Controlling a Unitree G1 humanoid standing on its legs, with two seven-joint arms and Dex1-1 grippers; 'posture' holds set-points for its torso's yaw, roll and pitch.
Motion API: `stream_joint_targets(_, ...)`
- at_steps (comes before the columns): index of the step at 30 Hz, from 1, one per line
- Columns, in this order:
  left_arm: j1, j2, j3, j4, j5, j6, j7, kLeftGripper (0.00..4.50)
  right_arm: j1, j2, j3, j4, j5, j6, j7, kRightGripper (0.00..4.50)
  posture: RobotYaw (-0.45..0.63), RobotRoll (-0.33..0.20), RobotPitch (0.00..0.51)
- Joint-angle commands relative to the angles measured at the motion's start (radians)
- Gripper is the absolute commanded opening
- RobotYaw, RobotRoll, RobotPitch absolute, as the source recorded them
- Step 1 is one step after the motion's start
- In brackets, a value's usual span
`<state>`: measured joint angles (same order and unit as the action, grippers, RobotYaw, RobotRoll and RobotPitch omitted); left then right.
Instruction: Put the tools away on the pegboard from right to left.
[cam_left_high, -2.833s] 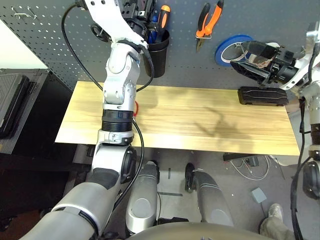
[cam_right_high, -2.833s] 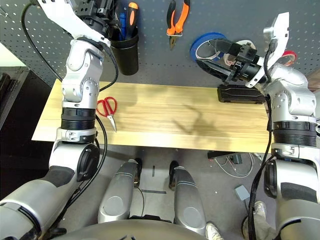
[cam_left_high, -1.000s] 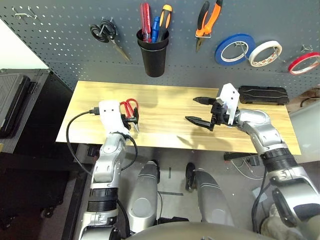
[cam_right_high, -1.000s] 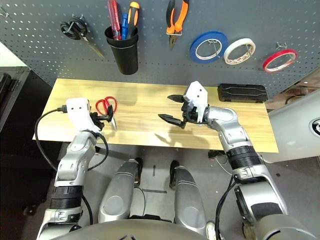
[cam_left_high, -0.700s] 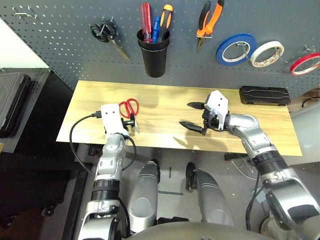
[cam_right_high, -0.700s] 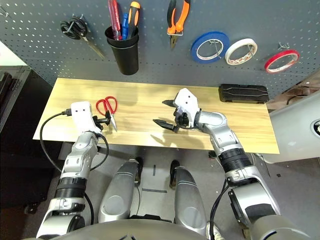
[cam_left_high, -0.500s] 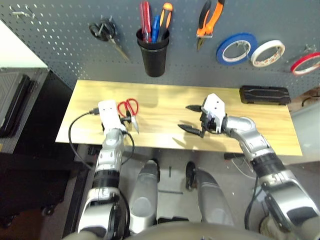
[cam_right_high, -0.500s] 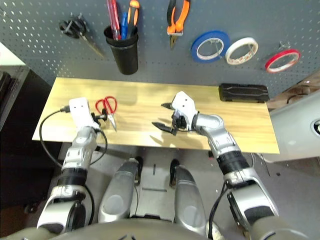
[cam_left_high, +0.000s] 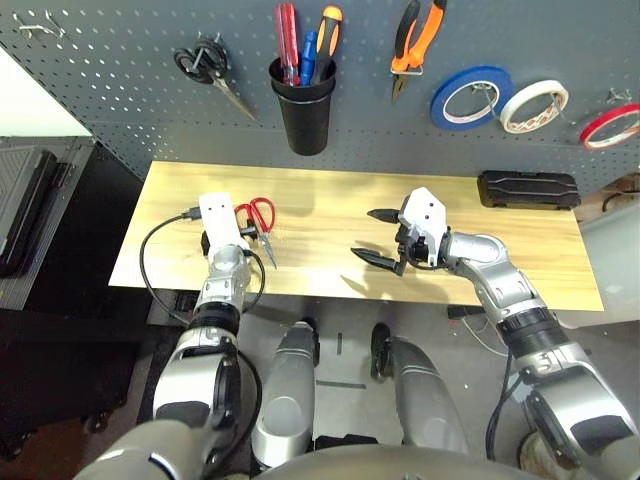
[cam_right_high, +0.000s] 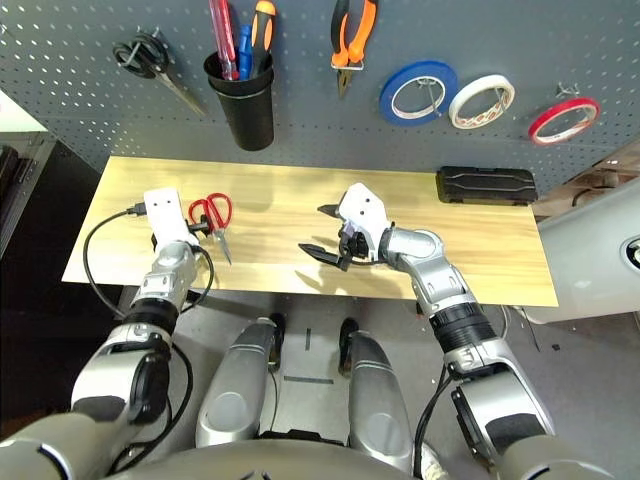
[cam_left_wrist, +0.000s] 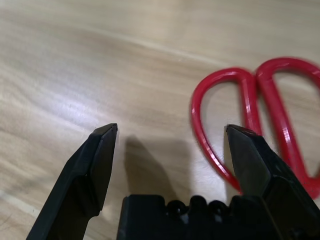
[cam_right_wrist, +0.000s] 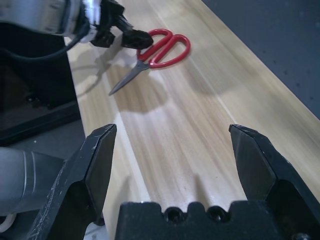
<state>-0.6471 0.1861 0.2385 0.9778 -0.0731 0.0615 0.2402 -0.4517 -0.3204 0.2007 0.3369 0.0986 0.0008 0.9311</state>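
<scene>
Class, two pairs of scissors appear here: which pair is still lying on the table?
The red-handled scissors, flat on the wooden table beside the left gripper; the black-handled scissors hang on the pegboard.

Head stereo pair looks down over table (cam_left_high: 330, 275); wrist cameras close, low; all share red scissors (cam_right_wrist: 152, 52).

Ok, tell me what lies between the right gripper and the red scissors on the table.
Nothing: in the right wrist view, bare wooden table runs from the open right gripper to the red scissors, where the left gripper sits.
</scene>
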Motion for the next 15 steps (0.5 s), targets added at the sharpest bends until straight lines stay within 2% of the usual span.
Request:
stream_joint_targets(1, -0.005, 0.001, 0.014, 0.095, -0.008, 0.013, 0.010, 4.45, 0.023, -0.015, 0.016, -0.017, -0.003, 0.006, 0.018, 4.50, 0.23, 0.000, 0.336)
stream_joint_targets(3, -0.014, -0.001, 0.016, 0.121, -0.010, 0.015, 0.006, 4.33, 0.022, -0.019, 0.018, -0.018, -0.003, 0.003, 0.022, 4.50, 0.23, 0.000, 0.336)
stream_joint_targets(5, -0.019, -0.005, 0.012, 0.144, -0.008, 0.020, -0.008, 3.71, 0.020, -0.021, 0.020, -0.021, -0.003, 0.002, 0.026, 4.50, 0.23, 0.000, 0.335)
stream_joint_targets(13, -0.014, -0.006, 0.013, 0.172, -0.010, 0.037, -0.025, 0.51, 0.013, -0.029, 0.019, -0.024, -0.002, -0.001, 0.032, 4.50, 0.23, 0.000, 0.334)
stream_joint_targets(14, -0.013, -0.007, 0.014, 0.171, -0.011, 0.034, -0.026, 0.15, 0.011, -0.030, 0.019, -0.023, -0.003, -0.003, 0.032, 4.50, 0.23, 0.000, 0.333)
stream_joint_targets(15, -0.011, -0.009, 0.015, 0.167, -0.012, 0.031, -0.026, 0.04, 0.010, -0.030, 0.020, -0.022, -0.003, -0.007, 0.033, 4.50, 0.23, 0.000, 0.333)
